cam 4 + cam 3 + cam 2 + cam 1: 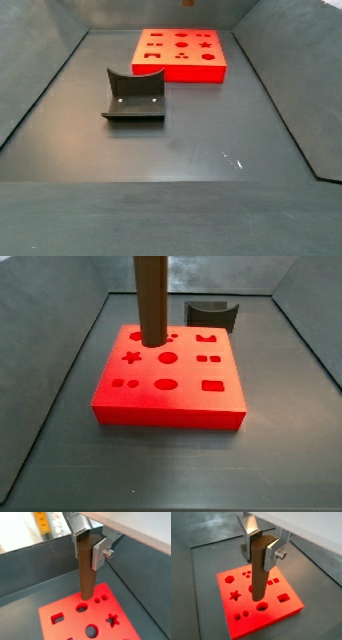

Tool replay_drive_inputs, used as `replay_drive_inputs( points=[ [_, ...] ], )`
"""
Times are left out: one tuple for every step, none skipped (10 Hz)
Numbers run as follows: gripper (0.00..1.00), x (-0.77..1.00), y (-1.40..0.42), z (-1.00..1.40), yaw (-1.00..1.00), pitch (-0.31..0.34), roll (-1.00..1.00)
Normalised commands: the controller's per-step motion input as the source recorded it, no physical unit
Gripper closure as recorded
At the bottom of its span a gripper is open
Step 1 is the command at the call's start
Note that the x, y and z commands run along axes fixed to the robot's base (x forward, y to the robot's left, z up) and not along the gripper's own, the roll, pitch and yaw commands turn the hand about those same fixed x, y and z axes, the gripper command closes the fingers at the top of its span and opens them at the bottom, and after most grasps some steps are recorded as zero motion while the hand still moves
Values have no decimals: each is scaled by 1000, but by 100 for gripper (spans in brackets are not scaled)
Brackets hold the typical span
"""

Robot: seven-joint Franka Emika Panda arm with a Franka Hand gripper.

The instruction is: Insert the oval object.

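Observation:
My gripper (261, 548) is shut on the top of the oval object (259, 572), a long dark brown peg that hangs upright between the silver fingers (272, 553). Both wrist views show the same grip (89, 548). The peg (85, 572) hangs over the red block (251, 619), which has several shaped holes. Its lower end is close to the oval hole (262, 605) in a wrist view. In a side view the peg (150, 296) comes down from the top edge over the block's (167, 398) far left part. The gripper is out of frame there.
The dark grey fixture (134, 95) stands on the floor in front of the red block (181, 70) in a side view, and behind it (210, 316) in the other. Grey bin walls (40, 567) slope up around the floor.

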Motion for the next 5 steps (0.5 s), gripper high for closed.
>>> replay_drive_inputs(
  points=[
    [100, 6, -131, 0, -986, 0, 0],
    [100, 3, -51, 0, -974, 0, -156],
    [100, 0, -54, 0, -851, -97, -276],
    [100, 266, 0, 0, -663, 0, -333],
    [100, 386, 0, 0, -669, 0, -327]
  ],
)
